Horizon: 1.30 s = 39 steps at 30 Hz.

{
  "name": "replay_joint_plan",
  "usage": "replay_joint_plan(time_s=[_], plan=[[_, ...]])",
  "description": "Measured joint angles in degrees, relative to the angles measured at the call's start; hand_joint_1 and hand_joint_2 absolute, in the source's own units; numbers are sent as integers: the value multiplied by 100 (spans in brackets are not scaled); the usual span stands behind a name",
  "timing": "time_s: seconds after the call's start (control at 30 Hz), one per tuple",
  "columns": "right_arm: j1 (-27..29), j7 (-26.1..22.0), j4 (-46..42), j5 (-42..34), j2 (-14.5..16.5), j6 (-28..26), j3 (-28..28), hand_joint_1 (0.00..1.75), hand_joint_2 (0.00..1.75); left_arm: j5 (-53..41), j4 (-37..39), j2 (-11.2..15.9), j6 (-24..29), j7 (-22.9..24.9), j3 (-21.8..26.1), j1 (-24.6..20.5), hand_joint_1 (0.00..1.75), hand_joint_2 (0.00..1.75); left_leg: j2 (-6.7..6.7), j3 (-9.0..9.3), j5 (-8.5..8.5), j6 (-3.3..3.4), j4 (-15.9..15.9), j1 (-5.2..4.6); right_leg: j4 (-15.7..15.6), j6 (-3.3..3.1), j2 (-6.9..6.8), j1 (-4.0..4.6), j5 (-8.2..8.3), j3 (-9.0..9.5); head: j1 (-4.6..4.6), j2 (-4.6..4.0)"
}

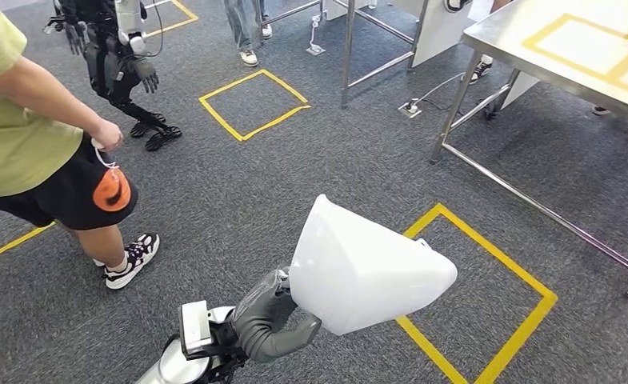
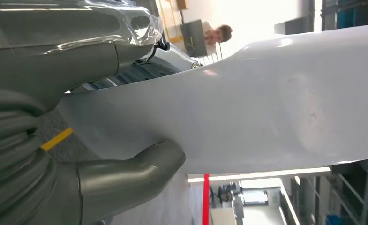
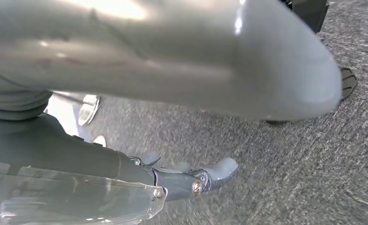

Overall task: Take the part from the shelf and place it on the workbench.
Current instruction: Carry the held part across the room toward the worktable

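Head view: the left hand (image 1: 274, 316) grips the white part (image 1: 362, 268), a large smooth shell with a pointed upper end and a rounded lower end. The part is held in the air over grey carpet (image 1: 238, 192), partly above a yellow tape square (image 1: 526, 276) on the floor. The fingers clasp the part's near left edge, and the silver forearm enters from below.

Left wrist view: the thick grey thumb (image 2: 139, 171) presses one face of the part (image 2: 266, 103), and a grey finger (image 2: 78, 61) lies across the opposite side. The part is clamped between them.

Right wrist view: the right hand (image 3: 172, 176) hangs over the carpet (image 3: 313, 164). The dark fingers (image 3: 214, 173) are extended and hold nothing. The thick grey thumb (image 3: 196, 61) stands apart from them.

Workbench (image 1: 566, 48): a steel-topped table with yellow tape marking, upper right in the head view, well apart from the part. The part is not on it.

Surroundings, head view: a person (image 1: 22, 144) in a green shirt and black shorts stands at the left, one hand holding a small white object. A second, dark humanoid robot (image 1: 118, 56) stands at the upper left. A second yellow tape square (image 1: 253, 104) lies on the carpet ahead.
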Motion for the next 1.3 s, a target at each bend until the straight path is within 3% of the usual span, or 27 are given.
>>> replay_joint_plan(time_s=[0.07, 0.13, 0.2, 0.27, 0.3, 0.37, 0.4, 0.47, 0.53, 0.57, 0.63, 0.67, 0.73, 0.8, 0.83, 0.87, 0.9, 0.93, 1.0, 1.07, 1.1, 1.17, 1.23, 1.3], plan=[[-4, 0, 0, 2, 1, 10, 0, 0, 0, -4, 12, -28, -16, -4, -7, -24, 175, 175, -131, 145, 51, 22, -320, -3, -6, 71, 121, -11, 38, -44, 3, 0], [13, 1, 0, 7, 1, 11, -2, 0, 0, -8, 31, -60, -17, -7, -10, -46, 175, 175, -9, 162, 80, 82, -346, -12, -17, 148, 219, -40, 75, -94, 2, 0], [27, 4, 1, 11, 4, 18, -9, 0, 0, -11, 44, -107, -20, -10, -11, -78, 175, 175, 133, 174, 123, 163, -375, -2, 173, 189, 47, -28, -38, -213, 24, 0], [14, 8, 2, 15, 5, 27, -18, 0, 0, -14, 63, -133, -24, -15, -11, -98, 175, 175, 290, 154, 143, 210, -386, -15, 811, 206, -289, 0, -385, -513, 57, 0], [7, 9, 2, 20, 5, 32, -21, 0, 0, -14, 80, -134, -25, -17, -11, -100, 175, 175, 378, 143, 144, 218, -385, -26, 1227, 218, -389, 3, -572, -700, 68, 0], [10, 9, 2, 37, 10, 49, -26, 0, 0, -14, 123, -132, -31, -16, -13, -101, 175, 175, 549, 132, 142, 221, -382, -38, 1706, 234, -454, 2, -720, -887, 67, 0], [19, 9, 2, 49, 12, 61, -28, 0, 0, -13, 137, -133, -33, -16, -14, -103, 175, 175, 625, 131, 139, 219, -382, -37, 1607, 234, -473, 0, -643, -807, 68, 0], [32, 5, 2, 64, 5, 79, -30, 0, 0, -14, 151, -137, -34, -16, -15, -116, 175, 175, 751, 146, 124, 199, -378, -36, 807, 220, -612, -2, -325, -343, 70, 0], [20, -9, 2, 71, -1, 90, -31, 0, 0, -14, 163, -141, -38, -16, -16, -140, 175, 175, 850, 161, 99, 152, -369, -63, 117, 171, -783, 15, -128, 40, 65, 0], [15, -18, 2, 73, -1, 94, -33, 0, 0, -15, 170, -144, -40, -16, -18, -150, 175, 175, 893, 167, 91, 126, -366, -75, -11, 141, -815, 29, -111, 105, 62, 0], [21, -32, 2, 74, 0, 98, -42, 0, 0, -25, 185, -152, -42, -16, -26, -163, 175, 175, 974, 178, 84, 69, -370, -79, -15, 71, -719, 50, -108, 86, 59, 0], [29, -36, 2, 71, 0, 98, -50, 0, 0, -33, 190, -158, -35, -16, -32, -168, 175, 175, 948, 170, 61, 31, -352, -68, -21, 41, -669, 43, -98, 80, 59, 0], [34, -42, 2, 63, -1, 98, -68, 0, 0, -56, 205, -165, -15, -16, -43, -178, 175, 175, 691, 33, -145, -36, -50, -42, -38, -22, -567, 13, -69, 76, 49, 0], [21, -48, 2, 53, -1, 98, -80, 0, 0, -81, 251, -156, -1, -16, -54, -177, 175, 175, 391, -334, -520, -64, 713, -23, -41, -60, -452, 0, -48, 50, 38, 0], [16, -49, 2, 47, -1, 98, -84, 0, 0, -88, 281, -147, 3, -16, -58, -174, 175, 175, 332, -532, -662, -65, 1103, -19, -40, -71, -387, 1, -39, 35, 39, 0], [18, -49, 2, 39, 0, 98, -86, 0, 0, -92, 311, -140, 3, -16, -63, -172, 175, 175, 313, -652, -698, -61, 1320, -19, -40, -75, -317, 3, -32, 25, 38, 0], [23, -49, 2, 30, 0, 98, -88, 0, 0, -92, 333, -135, 2, -16, -67, -170, 175, 175, 302, -662, -618, -53, 1311, -19, -39, -73, -244, 4, -25, 21, 39, 0], [29, -50, 2, 20, 0, 97, -90, 0, 0, -92, 351, -134, 2, -16, -69, -171, 175, 175, 276, -552, -440, -38, 1065, -18, -39, -66, -168, 4, -18, 23, 38, 0], [31, -50, 2, 3, 7, 93, -92, 0, 0, -92, 369, -137, 1, -16, -71, -178, 175, 175, 42, -138, -46, 11, 214, -13, -34, -32, -13, 10, 1, 19, 41, 0], [28, -50, 1, -4, 17, 89, -94, 0, 0, -91, 373, -143, 1, -16, -73, -187, 175, 175, -159, 115, 97, 49, -304, -13, -28, 25, 118, 3, 28, -20, 43, 0], [33, -50, 1, -5, 21, 87, -95, 0, 0, -91, 375, -150, 1, -16, -73, -191, 175, 175, -166, 133, 79, 65, -348, -23, -31, 65, 177, -7, 46, -44, 44, 0], [58, -50, 2, -7, 25, 84, -99, 0, 0, -91, 376, -181, 1, -16, -74, -205, 175, 175, -30, 147, 114, 123, -371, -27, -36, 139, 245, -36, 76, -100, 41, 0], [68, -50, 2, -7, 33, 80, -104, 0, 0, -92, 377, -222, -2, -19, -73, -222, 175, 175, 132, 159, 155, 197, -405, -7, 212, 181, -3, -15, -71, -256, 67, 0], [54, -50, 2, -9, 34, 78, -105, 0, 0, -92, 387, -239, -5, -21, -72, -227, 175, 175, 311, 145, 164, 229, -414, -13, 921, 208, -349, 5, -441, -595, 95, 0]])
